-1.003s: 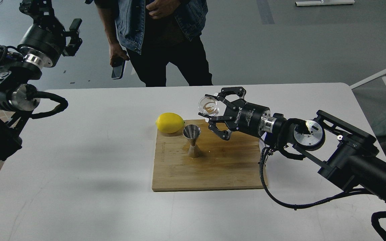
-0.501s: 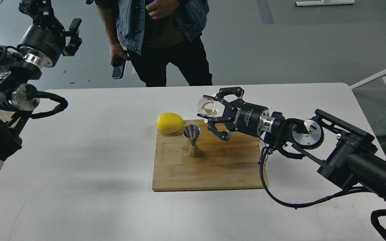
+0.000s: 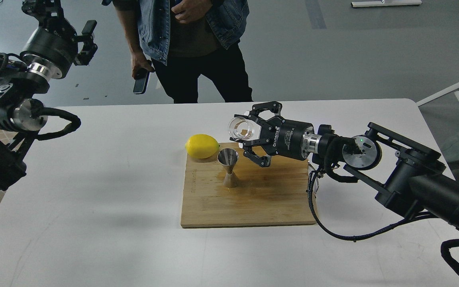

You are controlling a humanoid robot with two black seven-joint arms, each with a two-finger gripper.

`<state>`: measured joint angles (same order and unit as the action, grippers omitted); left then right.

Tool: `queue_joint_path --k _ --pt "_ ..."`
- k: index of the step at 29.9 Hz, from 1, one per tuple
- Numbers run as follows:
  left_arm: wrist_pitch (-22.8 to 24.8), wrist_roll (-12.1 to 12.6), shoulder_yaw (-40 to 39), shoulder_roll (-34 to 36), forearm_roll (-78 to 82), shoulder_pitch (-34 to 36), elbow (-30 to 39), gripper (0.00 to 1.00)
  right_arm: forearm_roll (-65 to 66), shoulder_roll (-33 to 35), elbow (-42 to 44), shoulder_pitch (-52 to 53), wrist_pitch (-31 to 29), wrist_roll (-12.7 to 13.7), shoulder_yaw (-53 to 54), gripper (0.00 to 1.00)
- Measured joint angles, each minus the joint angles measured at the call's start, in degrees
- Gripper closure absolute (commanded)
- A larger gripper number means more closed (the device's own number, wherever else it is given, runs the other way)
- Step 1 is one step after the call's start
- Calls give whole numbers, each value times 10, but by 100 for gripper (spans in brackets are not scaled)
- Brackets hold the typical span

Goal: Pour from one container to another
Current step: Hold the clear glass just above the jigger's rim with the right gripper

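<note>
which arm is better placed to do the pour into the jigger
Right. The right gripper already holds the glass tumbler tipped on its side just above the steel jigger. The left gripper is raised far off, beyond the table's left corner.

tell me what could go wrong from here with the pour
1. The tumbler, tipped on its side in the right gripper, has its mouth above and slightly right of the jigger; liquid may miss that small cup and wet the board.
2. The jigger stands free on a narrow waist; a nudge from the lower finger could topple it.
3. The lemon sits close by, limiting room to shift left.
</note>
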<state>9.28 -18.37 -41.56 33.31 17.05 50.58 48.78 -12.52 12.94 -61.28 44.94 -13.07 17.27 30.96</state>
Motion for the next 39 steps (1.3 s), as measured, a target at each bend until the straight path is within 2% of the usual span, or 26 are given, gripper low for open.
queue_joint_path --k 39 --pt "-1 0 -1 -1 -4 10 -3 2 40 1 3 33 -9 8 -26 58"
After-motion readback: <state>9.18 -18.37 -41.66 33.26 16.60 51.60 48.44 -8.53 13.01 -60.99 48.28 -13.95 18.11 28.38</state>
